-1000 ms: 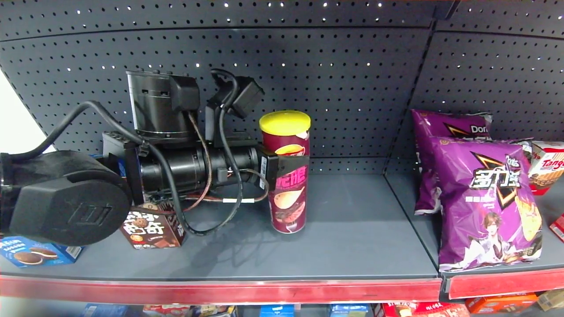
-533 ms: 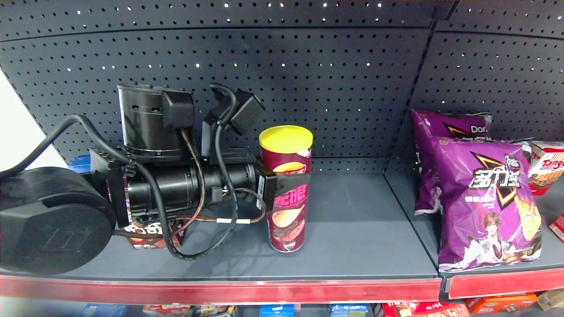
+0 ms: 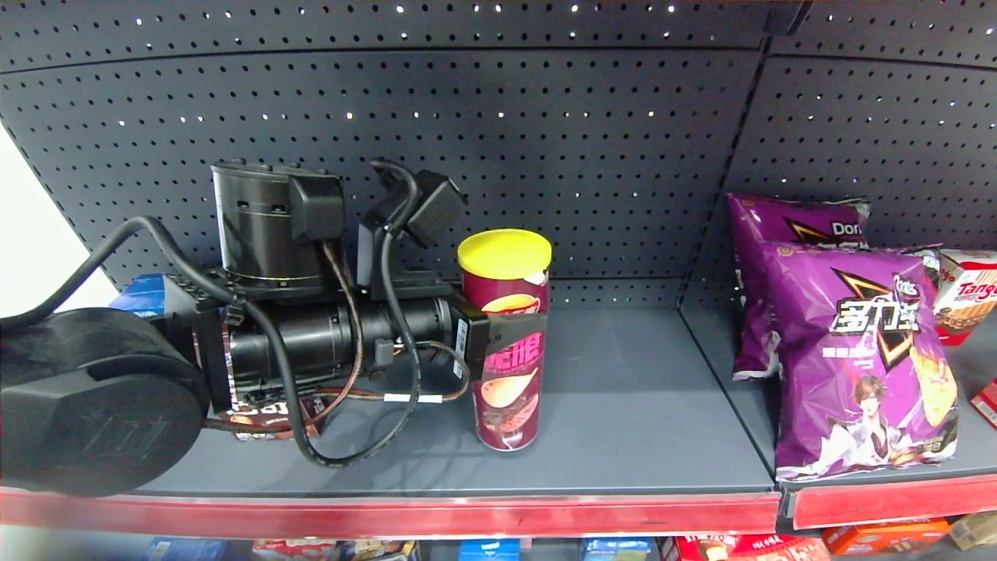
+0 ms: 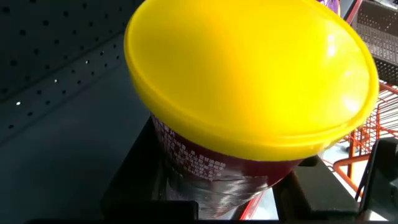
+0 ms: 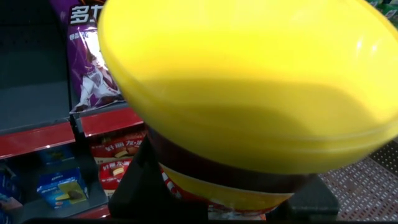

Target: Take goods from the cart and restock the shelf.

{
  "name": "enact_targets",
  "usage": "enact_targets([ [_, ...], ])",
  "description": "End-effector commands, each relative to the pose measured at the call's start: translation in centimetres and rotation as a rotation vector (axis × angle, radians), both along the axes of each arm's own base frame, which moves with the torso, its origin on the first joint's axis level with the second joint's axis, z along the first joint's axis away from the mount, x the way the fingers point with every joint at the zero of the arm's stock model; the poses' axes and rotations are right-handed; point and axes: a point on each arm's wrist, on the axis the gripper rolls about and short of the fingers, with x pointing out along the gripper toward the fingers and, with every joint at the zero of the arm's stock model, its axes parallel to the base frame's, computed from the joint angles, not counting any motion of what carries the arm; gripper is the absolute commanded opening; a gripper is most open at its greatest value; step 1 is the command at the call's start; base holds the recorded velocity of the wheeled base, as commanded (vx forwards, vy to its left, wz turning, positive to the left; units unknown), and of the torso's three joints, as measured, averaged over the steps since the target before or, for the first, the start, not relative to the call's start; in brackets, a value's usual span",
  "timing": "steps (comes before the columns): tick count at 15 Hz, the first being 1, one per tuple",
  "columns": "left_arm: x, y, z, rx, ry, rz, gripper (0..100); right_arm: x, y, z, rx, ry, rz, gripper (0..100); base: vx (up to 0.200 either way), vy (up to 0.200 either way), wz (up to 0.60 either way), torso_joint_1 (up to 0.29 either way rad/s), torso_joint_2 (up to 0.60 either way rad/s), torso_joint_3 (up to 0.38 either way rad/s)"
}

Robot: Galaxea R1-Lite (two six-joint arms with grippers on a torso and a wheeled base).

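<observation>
**Head view:** The left gripper (image 3: 508, 331) has its fingers (image 3: 520, 326) pinched on the upper half of a chips canister (image 3: 505, 389). The canister stands upright on the grey shelf (image 3: 639, 405), toward the front. I cannot tell whether its base bears on the deck or hangs just above it. That is the main hazard, I judge. The can is tall and narrow, so letting go before it is seated, or dragging a finger across it on the way out, could tip it and send it rolling toward the red front edge. The arm's bulk and cables lie over a chocolate cookie box (image 3: 269, 409), which a careless pull-back could shove. The purple chip bags (image 3: 857, 343) sit well apart and look safe.

**Left wrist view:** The dark fingers (image 4: 134, 174) hug the red wall just under the yellow lid (image 4: 249, 74). A hold this high could catch the lid's rim if the arm lifts away.

**Right wrist view:** The right gripper (image 5: 227, 199) has its fingers (image 5: 140, 180) clamped on a second chips canister (image 5: 205, 158). Lower shelving lies far beneath it, so a slackened hold would likely drop the can.
</observation>
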Motion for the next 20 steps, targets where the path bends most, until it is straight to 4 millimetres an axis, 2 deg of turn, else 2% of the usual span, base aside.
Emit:
enact_targets([
  [1,0.36,-0.24,-0.61,0.010,0.015,0.000,0,0.00,0.00,-0.02,0.000,0.000,-0.001,0,0.000,0.000,0.00,0.000,0.00,0.000],
  [10,0.45,-0.33,-0.80,0.012,0.021,-0.006,0,0.00,0.00,-0.02,0.000,0.000,-0.001,0,0.000,0.000,0.00,0.000,0.00,0.000],
  [11,0.48,-0.29,-0.79,0.012,0.019,-0.005,100,0.00,0.00,-0.02,0.001,0.000,-0.001,0,0.000,0.000,0.00,0.000,0.00,0.000],
  [20,0.36,-0.26,-0.88,0.015,0.022,-0.005,100,0.00,0.00,-0.02,0.000,0.000,-0.001,0,0.000,0.000,0.00,0.000,0.00,0.000],
])
